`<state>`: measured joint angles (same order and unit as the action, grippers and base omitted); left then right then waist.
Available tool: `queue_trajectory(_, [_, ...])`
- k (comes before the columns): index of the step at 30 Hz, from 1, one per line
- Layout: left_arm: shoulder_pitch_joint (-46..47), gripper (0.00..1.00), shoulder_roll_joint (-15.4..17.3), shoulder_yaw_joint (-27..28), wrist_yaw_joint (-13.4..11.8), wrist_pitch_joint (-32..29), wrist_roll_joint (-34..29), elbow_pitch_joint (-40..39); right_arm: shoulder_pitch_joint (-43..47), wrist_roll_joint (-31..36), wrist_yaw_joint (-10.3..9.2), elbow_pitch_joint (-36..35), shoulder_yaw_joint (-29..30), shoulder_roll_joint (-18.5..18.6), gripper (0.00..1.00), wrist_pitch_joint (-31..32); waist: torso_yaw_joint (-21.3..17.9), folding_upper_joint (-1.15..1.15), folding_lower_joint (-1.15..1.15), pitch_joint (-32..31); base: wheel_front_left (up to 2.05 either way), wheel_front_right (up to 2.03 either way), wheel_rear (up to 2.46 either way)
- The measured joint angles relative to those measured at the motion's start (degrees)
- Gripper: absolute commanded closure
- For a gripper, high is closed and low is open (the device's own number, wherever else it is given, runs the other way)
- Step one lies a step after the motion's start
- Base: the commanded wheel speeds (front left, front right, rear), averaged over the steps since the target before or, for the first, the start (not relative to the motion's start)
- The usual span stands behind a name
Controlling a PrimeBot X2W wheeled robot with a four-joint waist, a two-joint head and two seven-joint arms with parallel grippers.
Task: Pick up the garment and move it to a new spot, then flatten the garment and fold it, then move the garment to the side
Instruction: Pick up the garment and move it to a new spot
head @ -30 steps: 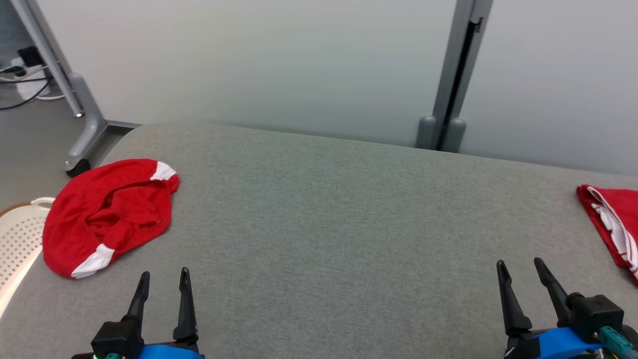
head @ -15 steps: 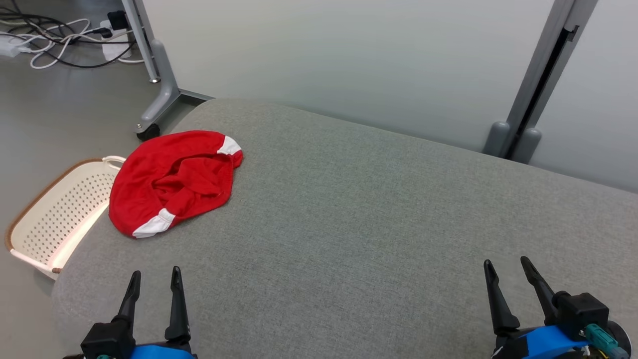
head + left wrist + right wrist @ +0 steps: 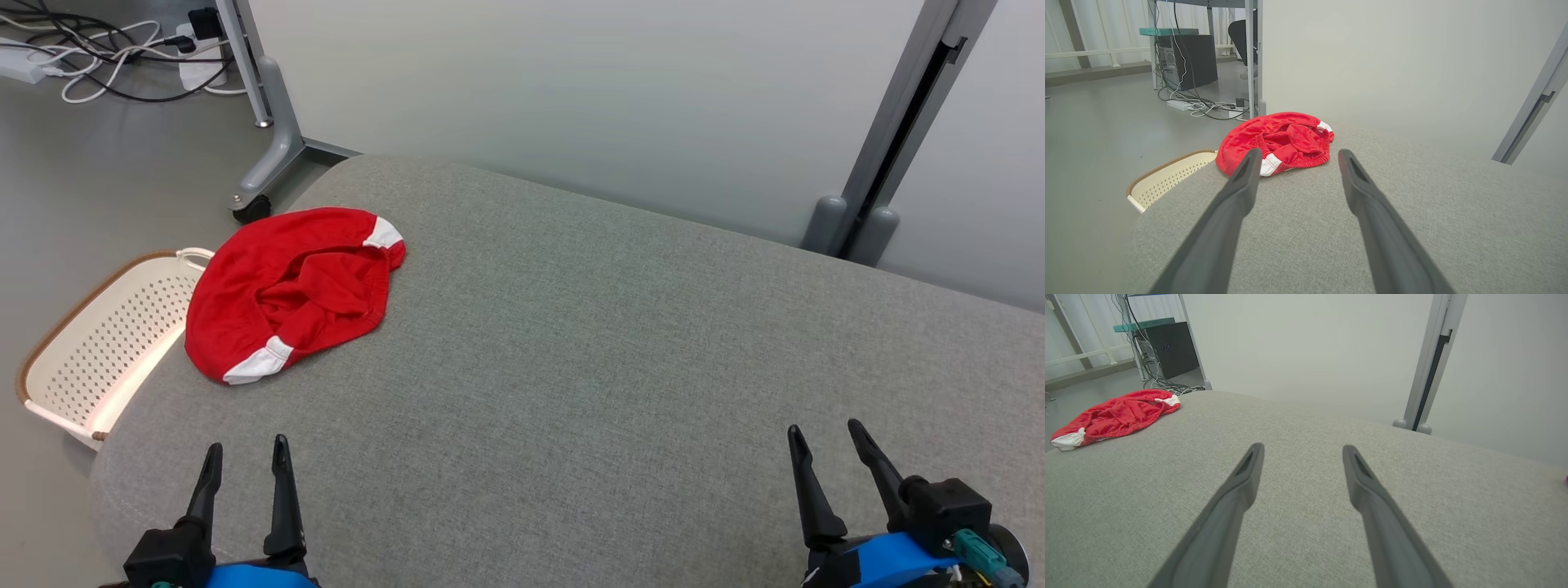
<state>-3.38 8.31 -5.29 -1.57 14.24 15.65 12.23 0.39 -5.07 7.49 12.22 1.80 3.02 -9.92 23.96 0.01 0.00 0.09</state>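
Two hands show at the near edge, both empty, with their fingers spread apart. The left hand [image 3: 246, 445] hovers over the near left corner of the grey cloth-covered tabletop [image 3: 571, 367]. The right hand [image 3: 823, 427] is over the near right part, well apart from the left.

The garment [image 3: 286, 290], red with white bands, lies crumpled in a rounded heap on the tabletop's far left corner, close to the left edge. It is ahead of the left hand and neither hand touches it. In the left wrist view the heap lies beyond the two fingertips, and an elastic waistband shows.

A cream basket [image 3: 90, 359] with a brown rim and small holes stands on the floor just beside the tabletop's left edge, near the garment. Cables [image 3: 98, 57] lie on the floor farther off, near a grey wheeled leg [image 3: 273, 159].
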Motion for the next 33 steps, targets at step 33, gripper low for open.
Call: queue_trajectory(33, [35.59, 0.0, 16.92, 13.88, -1.48, -26.11, 13.72, 19.12, -8.82, 1.99, 0.0, -20.98, -6.95, 8.45, 0.0, 11.22, -16.03, 0.02, 0.03, 28.15, 0.0, 0.0, 0.0])
